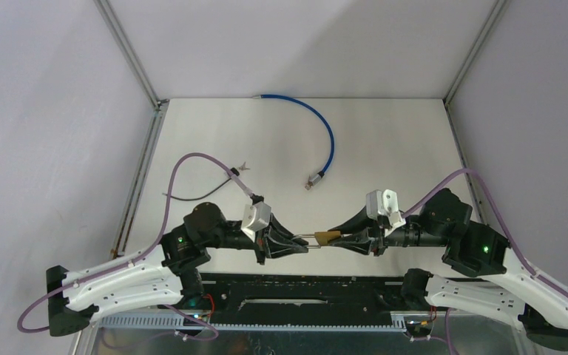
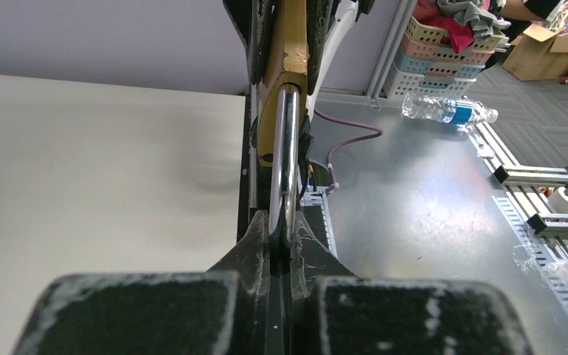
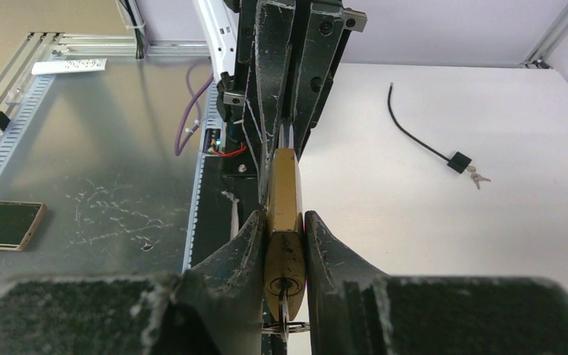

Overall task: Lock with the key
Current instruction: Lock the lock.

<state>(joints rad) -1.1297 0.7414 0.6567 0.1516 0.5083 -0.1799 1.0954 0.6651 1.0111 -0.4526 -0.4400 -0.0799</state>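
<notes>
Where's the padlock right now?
The padlock hangs mid-frame in the top view, between the grippers: left gripper on its shackle, right gripper on its brass body.

Robotics lab, white-walled enclosure with aluminium frame [image 1: 131, 53], metal bench [image 2: 429, 200], stacked plastic baskets [image 2: 444, 52], cardboard box [image 2: 540, 50]

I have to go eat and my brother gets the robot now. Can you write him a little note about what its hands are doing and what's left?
Left gripper: shut on the steel shackle.
Right gripper: shut on the brass padlock, at its body.
The padlock is held in the air between the two arms.
A key seems to sit in the keyhole, but that is hard to be sure of. Other keys lie on the table by a black cable.
Done: lock lifted, held at both ends.
Left: turn the key. Whether it is locked yet cannot be told.
</notes>
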